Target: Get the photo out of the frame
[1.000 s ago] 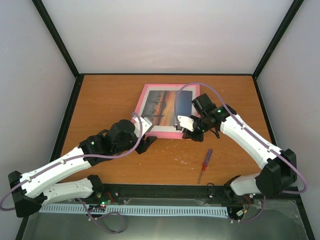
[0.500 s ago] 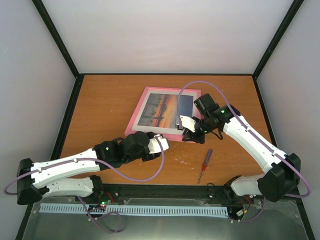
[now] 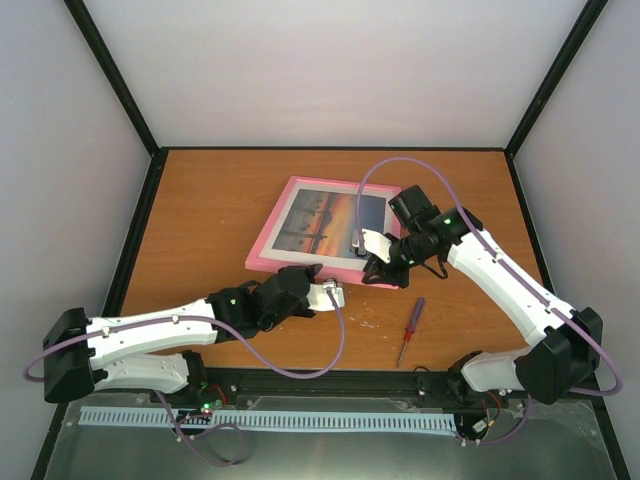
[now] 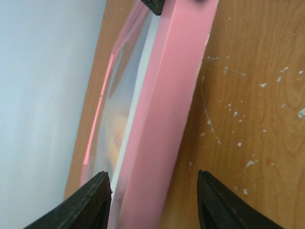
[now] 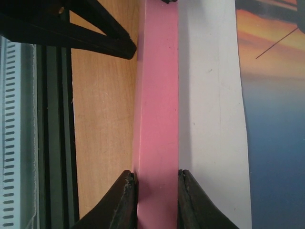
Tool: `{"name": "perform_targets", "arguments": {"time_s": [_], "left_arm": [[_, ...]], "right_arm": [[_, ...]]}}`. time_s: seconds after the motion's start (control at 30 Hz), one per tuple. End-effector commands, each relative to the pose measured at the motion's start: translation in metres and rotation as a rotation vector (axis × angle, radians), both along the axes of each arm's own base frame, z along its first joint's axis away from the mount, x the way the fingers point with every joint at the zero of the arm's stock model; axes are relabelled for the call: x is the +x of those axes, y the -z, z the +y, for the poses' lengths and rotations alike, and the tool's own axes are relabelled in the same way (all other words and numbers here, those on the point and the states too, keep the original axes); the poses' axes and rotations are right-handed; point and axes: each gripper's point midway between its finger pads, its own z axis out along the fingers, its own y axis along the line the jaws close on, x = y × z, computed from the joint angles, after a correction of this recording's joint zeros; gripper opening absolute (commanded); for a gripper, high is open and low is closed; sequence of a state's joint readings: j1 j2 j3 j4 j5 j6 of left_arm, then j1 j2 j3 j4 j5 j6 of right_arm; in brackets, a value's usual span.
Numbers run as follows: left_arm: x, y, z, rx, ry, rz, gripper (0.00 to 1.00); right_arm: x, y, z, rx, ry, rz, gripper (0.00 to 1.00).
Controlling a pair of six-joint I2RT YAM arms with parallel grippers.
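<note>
Right jaws pinched the frame (image 5: 156,95) by its rim; left jaws gaped astride it. It looked stiff but breakable, best held at its edges.

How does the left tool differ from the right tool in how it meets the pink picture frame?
The left arm's black two-finger tool stands open, fingers flanking the pink-bordered rectangular picture frame with gaps both sides; the right arm's black two-finger tool is shut on its border. The left tool sits midway along the near edge, the right tool near that edge's right end. Both meet the near edge.
</note>
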State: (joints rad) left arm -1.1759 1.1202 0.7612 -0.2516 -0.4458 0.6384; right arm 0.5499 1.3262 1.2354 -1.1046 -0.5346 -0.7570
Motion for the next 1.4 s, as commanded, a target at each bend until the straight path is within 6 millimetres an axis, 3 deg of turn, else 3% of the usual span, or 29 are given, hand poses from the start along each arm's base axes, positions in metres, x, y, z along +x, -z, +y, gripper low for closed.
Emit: {"name": "perform_targets", "arguments": {"time_s": [0.0, 0.37, 0.57, 0.63, 0.73, 0.83, 0.97, 1.2, 1.37], "left_arm": [[0.009, -0.022, -0.008, -0.023, 0.009, -0.126, 0.49], [0.013, -0.030, -0.015, 0.005, 0.030, -0.185, 0.33], [0.012, -0.043, -0.018, -0.012, 0.039, -0.178, 0.18], [0.011, -0.052, -0.017, -0.021, 0.035, -0.157, 0.13], [0.007, -0.073, -0.017, -0.056, 0.033, -0.126, 0.07], [0.003, -0.093, -0.013, -0.086, 0.022, -0.077, 0.03], [-0.001, -0.117, -0.009, -0.107, 0.008, -0.029, 0.01], [0.005, -0.159, -0.002, -0.125, -0.039, 0.003, 0.01], [0.004, -0.191, -0.005, -0.144, -0.033, 0.027, 0.01]], "right_arm": [[-0.004, -0.035, 0.012, 0.117, -0.038, -0.052, 0.03], [-0.008, -0.038, 0.014, 0.132, -0.049, -0.024, 0.03], [-0.012, -0.049, 0.014, 0.144, -0.052, -0.033, 0.03], [-0.011, -0.058, 0.013, 0.150, -0.040, -0.047, 0.11], [-0.008, -0.079, 0.009, 0.161, -0.011, -0.105, 0.39], [-0.006, -0.104, 0.003, 0.182, 0.014, -0.194, 0.56], [-0.005, -0.134, -0.004, 0.180, 0.036, -0.263, 0.64], [-0.012, -0.178, -0.018, 0.178, 0.044, -0.371, 0.65], [-0.011, -0.189, -0.034, 0.116, 0.063, -0.457, 0.65]]}}
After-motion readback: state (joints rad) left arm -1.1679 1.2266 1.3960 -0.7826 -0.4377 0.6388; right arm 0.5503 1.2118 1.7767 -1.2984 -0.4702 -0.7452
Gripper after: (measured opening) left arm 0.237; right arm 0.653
